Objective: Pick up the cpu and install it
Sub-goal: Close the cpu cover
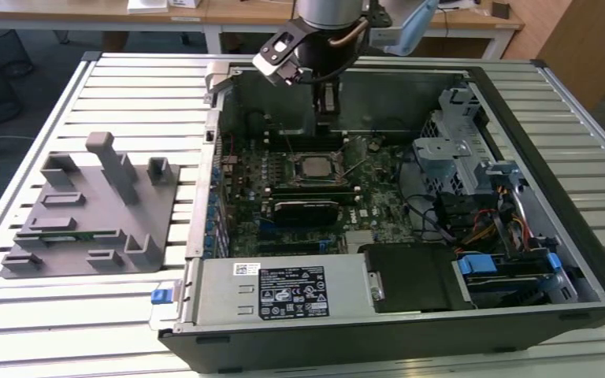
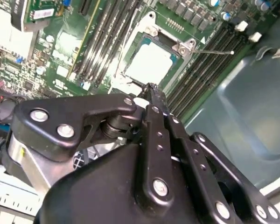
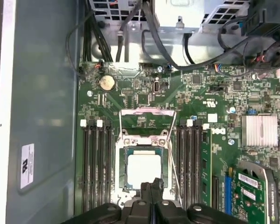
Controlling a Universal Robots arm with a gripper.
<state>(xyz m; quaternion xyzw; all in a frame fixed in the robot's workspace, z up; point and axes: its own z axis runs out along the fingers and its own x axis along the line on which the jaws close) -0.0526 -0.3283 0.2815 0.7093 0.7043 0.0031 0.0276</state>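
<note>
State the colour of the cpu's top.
Pale silver-grey metal; the cpu shows best in the first wrist view.

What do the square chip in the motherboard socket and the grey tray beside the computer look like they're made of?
The small square silver-grey cpu looks metal-topped: a pale, dull plate with a soft, even sheen, likely matte or brushed. The grey moulded tray looks like matte plastic: one uniform colour, no glints, and blocky moulded posts.

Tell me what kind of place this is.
Probably a robotics lab or test workshop: a slatted metal table carries an open desktop computer case with its motherboard exposed, a grey plastic tray sits beside it, and wooden desks stand behind.
</note>
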